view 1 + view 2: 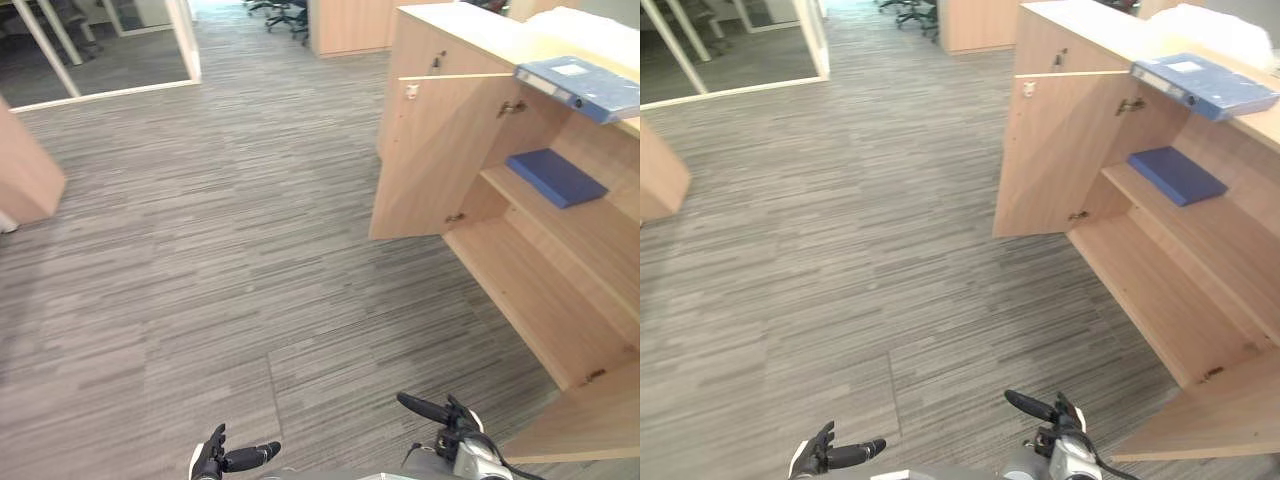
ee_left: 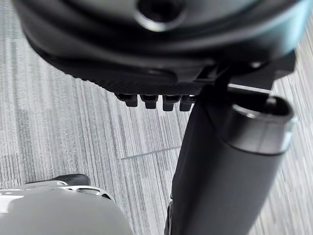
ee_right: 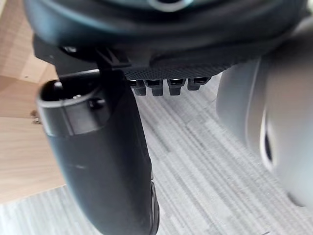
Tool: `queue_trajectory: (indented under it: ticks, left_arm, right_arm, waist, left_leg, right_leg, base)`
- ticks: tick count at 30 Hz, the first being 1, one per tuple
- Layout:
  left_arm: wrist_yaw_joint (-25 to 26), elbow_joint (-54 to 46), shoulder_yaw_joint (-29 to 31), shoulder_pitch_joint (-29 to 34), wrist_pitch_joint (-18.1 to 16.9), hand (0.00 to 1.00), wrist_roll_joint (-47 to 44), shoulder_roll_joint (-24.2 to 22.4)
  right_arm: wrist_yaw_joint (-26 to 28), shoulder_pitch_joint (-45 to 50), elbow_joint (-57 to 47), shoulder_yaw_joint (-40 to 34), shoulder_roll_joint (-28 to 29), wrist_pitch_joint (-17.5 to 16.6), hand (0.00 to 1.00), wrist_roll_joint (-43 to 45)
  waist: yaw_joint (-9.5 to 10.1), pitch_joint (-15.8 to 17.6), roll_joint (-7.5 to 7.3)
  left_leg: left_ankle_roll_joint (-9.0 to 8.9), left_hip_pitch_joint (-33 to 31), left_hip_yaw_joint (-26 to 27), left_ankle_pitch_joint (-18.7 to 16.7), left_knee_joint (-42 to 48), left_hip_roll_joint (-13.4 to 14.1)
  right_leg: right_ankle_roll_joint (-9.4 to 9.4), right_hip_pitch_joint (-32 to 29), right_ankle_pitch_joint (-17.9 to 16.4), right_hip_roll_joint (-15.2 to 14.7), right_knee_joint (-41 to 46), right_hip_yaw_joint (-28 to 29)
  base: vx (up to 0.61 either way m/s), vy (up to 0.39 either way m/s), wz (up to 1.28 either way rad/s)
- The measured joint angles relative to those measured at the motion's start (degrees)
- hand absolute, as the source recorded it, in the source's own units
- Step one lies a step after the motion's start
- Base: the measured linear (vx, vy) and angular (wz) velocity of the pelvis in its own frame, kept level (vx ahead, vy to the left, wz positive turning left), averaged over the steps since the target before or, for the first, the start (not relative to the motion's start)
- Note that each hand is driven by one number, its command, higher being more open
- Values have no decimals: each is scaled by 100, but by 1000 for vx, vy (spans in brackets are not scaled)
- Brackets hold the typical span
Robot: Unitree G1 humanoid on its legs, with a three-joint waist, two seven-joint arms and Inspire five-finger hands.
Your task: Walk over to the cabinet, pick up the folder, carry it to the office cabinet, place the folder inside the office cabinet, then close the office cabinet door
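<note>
Eye views show the folder (image 1: 580,85) atop the cabinet (image 1: 430,150), left robot hand (image 1: 212,462) and right robot hand (image 1: 445,412) slack-fingered, empty.

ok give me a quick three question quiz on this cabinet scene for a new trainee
1. True or false: the cabinet door stands open.
2. Where does the light blue binder lie? A) on the carpet B) on top of the cabinet C) on the bottom shelf
3. Fill in: the left hand and the right hand, both low over the floor with fingers straight, hold ____.

Key: 1 true; 2 B; 3 nothing.
</note>
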Motion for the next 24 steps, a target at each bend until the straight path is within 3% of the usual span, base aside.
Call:
queue_trajectory:
  ticks: [1, 2, 4, 5, 6, 8, 9, 10, 11, 12, 13, 16, 19, 21, 22, 23, 24]
  left_arm:
    - [-5, -55, -103, -36, -1, 100, 42, 24]
    - [-6, -68, -121, -40, -3, 100, 43, 28]
    - [4, -122, -170, -42, -11, 100, 44, 41]
    - [10, -128, -160, -48, -5, 100, 47, 50]
    - [21, -131, -155, 6, 13, 100, 48, -18]
    - [9, -137, -96, 65, 37, 100, 43, -94]
    - [1, -193, -8, 51, 53, 100, 20, -116]
    - [-4, -361, 261, 184, 104, 100, -36, -258]
    - [0, -435, 344, 234, 106, 100, -84, -311]
    - [-1, -570, 476, 281, 111, 100, -169, -375]
    - [-2, -651, 531, 283, 114, 100, -231, -364]
    - [29, -882, 545, 326, 97, 100, -437, -332]
    - [47, -1158, 570, 370, 85, 100, -593, -343]
    - [79, -1217, 742, 340, 94, 100, -600, -509]
    - [88, -1218, 800, 328, 97, 100, -600, -542]
    - [131, -1220, 802, 286, 102, 100, -604, -563]
    - [144, -1219, 794, 298, 103, 100, -641, -611]
  right_arm:
    - [17, -19, -4, 76, 56, -11, 100, 0]
    - [16, -20, -4, 78, 74, -12, 100, 0]
    - [12, -58, 62, 105, 104, -19, 100, 1]
    - [18, -48, 98, 114, 95, -23, 100, 1]
    - [12, -37, 101, 138, 51, -12, 100, 1]
    - [17, 18, 101, 205, 49, -23, 100, 4]
    - [22, 85, 45, 229, 59, -15, 100, 6]
    - [15, 173, 23, 226, 79, 30, 100, 6]
    - [15, 228, 17, 227, 91, 49, 100, 6]
    - [11, 314, -21, 221, 107, 91, 100, 5]
    - [2, 367, -6, 204, 63, 102, 100, 3]
    - [1, 523, 94, 164, 2, 107, 100, 0]
    - [2, 601, 294, 172, -93, 218, 100, 5]
    - [7, 564, 295, 217, -99, 222, 100, 6]
    - [9, 548, 291, 255, -90, 220, 100, 6]
    - [8, 538, 261, 318, -66, 212, 100, 7]
    - [9, 554, 248, 336, -46, 182, 100, 9]
  waist:
    - [-9, 13, 3]
    - [-7, 13, 2]
    - [-5, -8, -41]
    - [-8, -21, -105]
    - [-15, -86, 69]
    - [-11, -97, 133]
    - [-46, -72, 177]
    - [-23, -34, 258]
    - [4, -29, 275]
    - [126, 43, 283]
    - [146, 101, 229]
    - [157, 141, 58]
    - [265, 183, -47]
    - [334, 200, -45]
    - [334, 213, -55]
    - [349, 225, -45]
    - [388, 182, 28]
  left_leg:
    - [-155, 184, 150, -94, -104, 66]
    - [-183, 231, 176, -110, -142, 76]
    - [-383, 454, 390, -310, -368, 110]
    - [-524, 543, 466, -545, -253, 173]
    - [-740, 518, 553, -740, 55, 497]
    - [-880, 258, 608, -846, 944, 873]
    - [-870, -96, 584, -852, 2083, 1284]
    - [-442, -525, 505, -531, 3503, 1804]
    - [-383, -718, 419, -483, 4090, 1995]
    - [-398, -1094, 174, -524, 5260, 2222]
    - [-434, -1467, -57, -546, 5813, 2233]
    - [-475, -2230, -224, -576, 5714, 2039]
    - [-602, -2730, -671, -685, 4328, 1536]
    - [-804, -2672, -1705, -605, 2471, 1035]
    - [-845, -2658, -2013, -518, 2106, 931]
    - [-891, -2602, -2500, -244, 1512, 825]
    - [-999, -2537, -2918, 259, 1132, 786]
  right_leg:
    - [-13, 11, 31, 220, -1146, -537]
    - [-1, 10, 51, 265, -1379, -641]
    - [-207, -15, 501, 504, -2515, -1049]
    - [-736, -50, 593, 621, -2519, -986]
    - [-713, -30, 337, 900, -2421, -1008]
    - [-698, 66, 111, 1213, -2518, -987]
    - [-792, 271, 63, 1537, -2718, -929]
    - [-872, 571, 5, 1966, -3009, -790]
    - [-891, 706, -29, 2142, -3101, -686]
    - [-951, 1025, -154, 2433, -3219, -375]
    - [-950, 1304, -260, 2581, -3335, -170]
    - [-769, 1754, -339, 2735, -3699, 236]
    - [-624, 2155, -316, 2774, -4046, 857]
    - [-435, 2390, -352, 2738, -4131, 1420]
    - [-371, 2436, -389, 2713, -4125, 1541]
    - [-215, 2508, -476, 2663, -4085, 1753]
    - [-25, 2578, -585, 2645, -4052, 1973]
  base:
    - [250, -51, -31]
    - [237, -69, -35]
    - [279, -134, -29]
    - [404, -264, -40]
    - [287, -209, -41]
    - [380, -270, -44]
    - [584, -433, -73]
    - [544, -392, -80]
    - [535, -268, -126]
    - [429, -142, -125]
    - [391, -82, -117]
    - [365, -65, -77]
    - [381, 47, -108]
    - [455, 178, -126]
    - [427, 204, -109]
    - [516, 305, -101]
    - [445, 291, -125]
